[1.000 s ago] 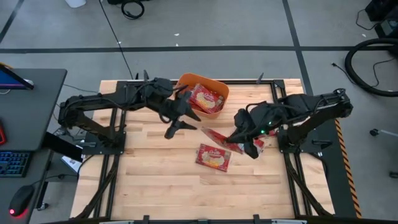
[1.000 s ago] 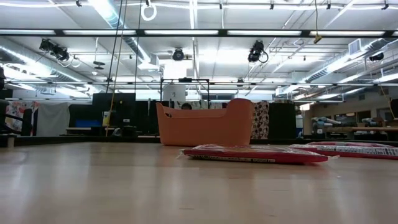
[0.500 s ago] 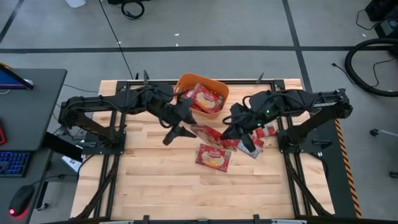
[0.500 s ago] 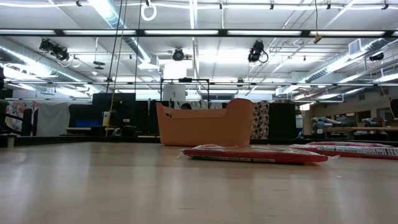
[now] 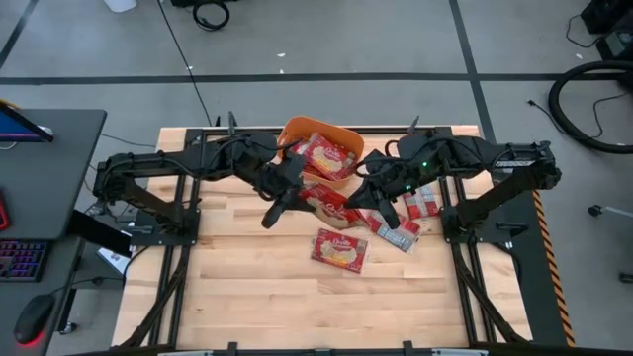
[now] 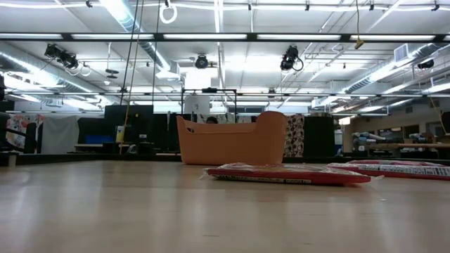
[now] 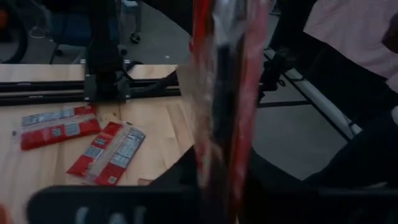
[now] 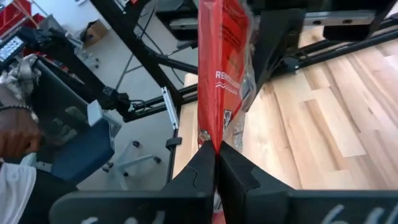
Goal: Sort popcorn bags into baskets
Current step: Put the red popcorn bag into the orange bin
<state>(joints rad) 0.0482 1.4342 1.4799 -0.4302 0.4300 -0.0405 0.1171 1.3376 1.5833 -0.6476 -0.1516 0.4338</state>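
With the right gripper (image 5: 368, 194) now swung from mid-table toward the tub (image 5: 348, 171), fingers clamped on a bag's (image 8: 219, 68) edge, and the left gripper (image 5: 294, 190) pinching its other end, a shared bag transfer looks nearly complete.

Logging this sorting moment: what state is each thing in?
Left end effector: shut on a popcorn bag, beside the tub.
Right end effector: shut on the same bag.
Orange tub: upright, holding bags.
Bag: held in the air between both grippers.
Bags: flat on table.
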